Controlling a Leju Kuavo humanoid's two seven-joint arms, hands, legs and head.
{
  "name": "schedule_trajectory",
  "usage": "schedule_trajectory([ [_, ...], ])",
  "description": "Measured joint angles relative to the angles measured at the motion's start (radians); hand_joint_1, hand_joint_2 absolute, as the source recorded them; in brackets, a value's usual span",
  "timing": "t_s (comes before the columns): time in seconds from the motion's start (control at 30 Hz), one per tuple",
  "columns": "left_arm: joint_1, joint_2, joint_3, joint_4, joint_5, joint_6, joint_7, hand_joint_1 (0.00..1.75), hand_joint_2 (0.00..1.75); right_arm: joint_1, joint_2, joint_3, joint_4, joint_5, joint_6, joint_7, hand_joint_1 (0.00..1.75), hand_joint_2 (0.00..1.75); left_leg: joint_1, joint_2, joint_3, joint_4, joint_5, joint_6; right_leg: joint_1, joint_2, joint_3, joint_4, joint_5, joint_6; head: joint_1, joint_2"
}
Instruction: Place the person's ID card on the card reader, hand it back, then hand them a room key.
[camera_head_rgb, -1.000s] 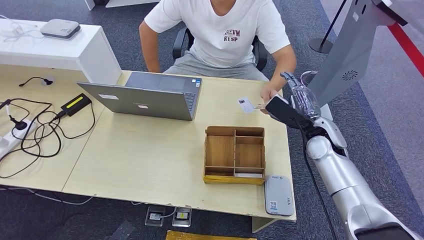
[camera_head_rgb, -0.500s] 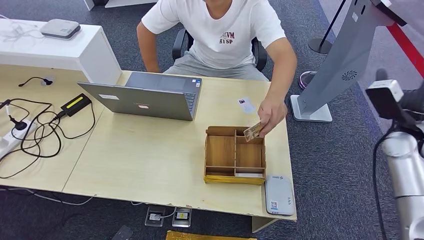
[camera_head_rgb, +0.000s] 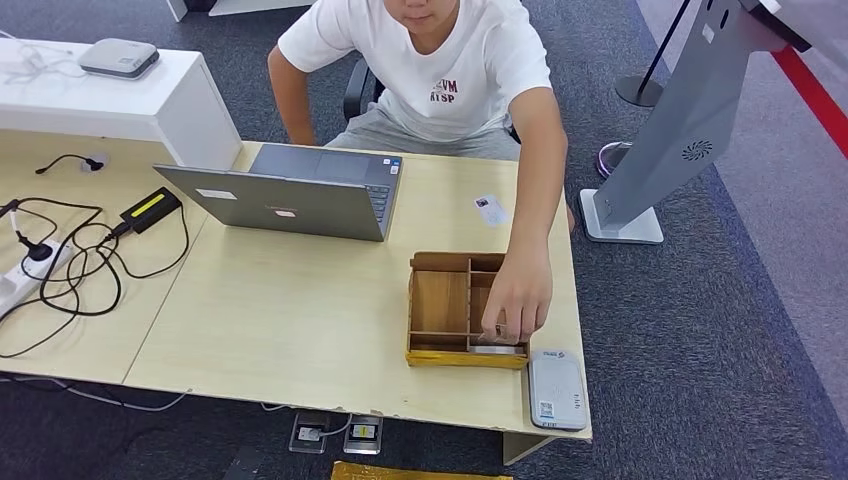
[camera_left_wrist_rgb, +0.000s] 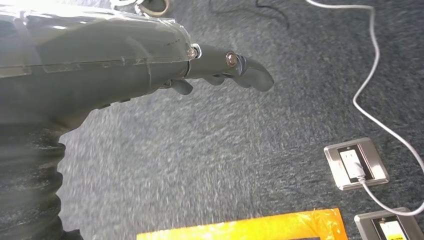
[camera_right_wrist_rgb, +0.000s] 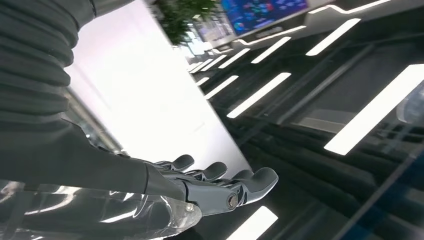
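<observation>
Since a moment ago the right arm has swung up out of the head view; the person's hand (camera_head_rgb: 519, 297) now reaches into the wooden tray (camera_head_rgb: 440, 300). The ID card (camera_head_rgb: 490, 209) lies on the table (camera_head_rgb: 300, 310), well apart from the card reader (camera_head_rgb: 557, 390). Both the right hand (camera_right_wrist_rgb: 200, 187) and the left hand (camera_left_wrist_rgb: 200, 65) are empty, fingers extended. I'd keep both clear until the person withdraws. The shirt lettering is partly hidden.

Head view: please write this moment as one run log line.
person's hand in wooden box | ID card on desk | left hand empty | right hand empty
</observation>
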Motion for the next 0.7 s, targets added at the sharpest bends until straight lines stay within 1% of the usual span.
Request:
schedule_trajectory([
  [0.13,-0.001,-0.026,0.028,0.000,0.028,0.017,0.019,0.00,1.75,0.059,0.025,-0.172,0.066,0.202,0.000,0.053,0.00,1.75,0.000,0.001,0.000,0.000,0.000,0.000,0.000,0.001,0.000,0.000,0.000,0.000,0.000,0.000],
  [0.17,-0.001,-0.032,0.034,0.000,0.033,0.019,0.022,0.00,1.75,0.075,0.034,-0.208,0.081,0.235,0.000,0.069,0.00,1.75,0.000,0.001,0.000,0.000,0.000,0.000,0.000,0.001,0.000,0.000,0.000,0.000,0.000,0.000],
  [0.27,-0.002,-0.045,0.049,0.000,0.047,0.020,0.028,0.00,1.75,0.121,0.060,-0.294,0.120,0.287,0.000,0.114,0.00,1.75,0.000,0.001,0.000,0.000,0.000,0.000,0.000,0.001,0.000,0.000,0.000,0.000,0.000,0.000],
  [0.37,-0.003,-0.053,0.059,0.000,0.050,0.017,0.039,0.00,1.75,0.168,0.086,-0.359,0.161,0.325,0.000,0.160,0.00,1.75,0.001,0.001,0.000,0.000,0.000,0.000,0.001,0.001,0.000,0.000,0.000,0.000,0.000,0.000],
  [0.5,-0.003,-0.056,0.067,0.000,0.050,0.004,0.054,0.00,1.75,0.228,0.112,-0.419,0.217,0.336,0.000,0.218,0.00,0.00,0.001,0.001,0.000,0.000,0.000,0.000,0.001,0.000,0.000,0.000,0.000,0.000,0.000,0.000],
  [0.63,-0.003,-0.055,0.068,0.000,0.044,-0.017,0.066,0.00,1.75,0.284,0.138,-0.446,0.278,0.305,0.000,0.296,0.00,0.00,0.001,0.001,0.000,-0.001,0.000,0.000,0.001,0.001,0.000,0.000,0.000,0.000,0.000,0.000],
  [0.7,-0.003,-0.053,0.068,0.000,0.042,-0.025,0.068,0.00,1.75,0.307,0.148,-0.449,0.308,0.289,0.000,0.323,0.00,0.87,0.001,0.001,0.000,-0.001,0.000,0.000,0.001,0.001,0.000,0.000,0.000,0.000,0.000,0.000],
])
